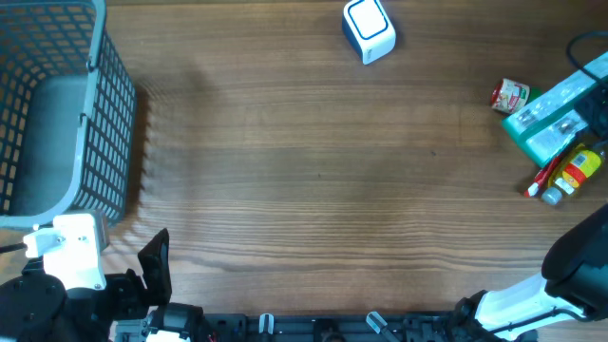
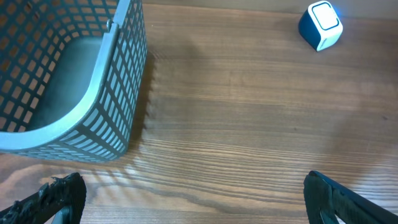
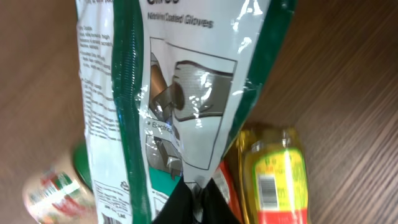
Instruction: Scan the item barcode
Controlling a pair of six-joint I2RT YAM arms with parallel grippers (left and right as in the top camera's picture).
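While my right pincer (image 3: 198, 198) is clenched on the green-and-white plastic glove packet (image 3: 186, 93), the blue-and-white scanner box (image 1: 369, 28) sits well off to its left.

The middle of the table (image 1: 313, 171) can be crossed freely from 6 to 12 o'clock. The 9 to 10 o'clock side is blocked by the mesh basket (image 1: 109, 123). Near 12 o'clock the scanner (image 1: 368, 28) is met. At 3 o'clock a jar (image 1: 510, 95), glove packet (image 1: 546, 119) and yellow bottle (image 1: 581, 171) are crowded together.
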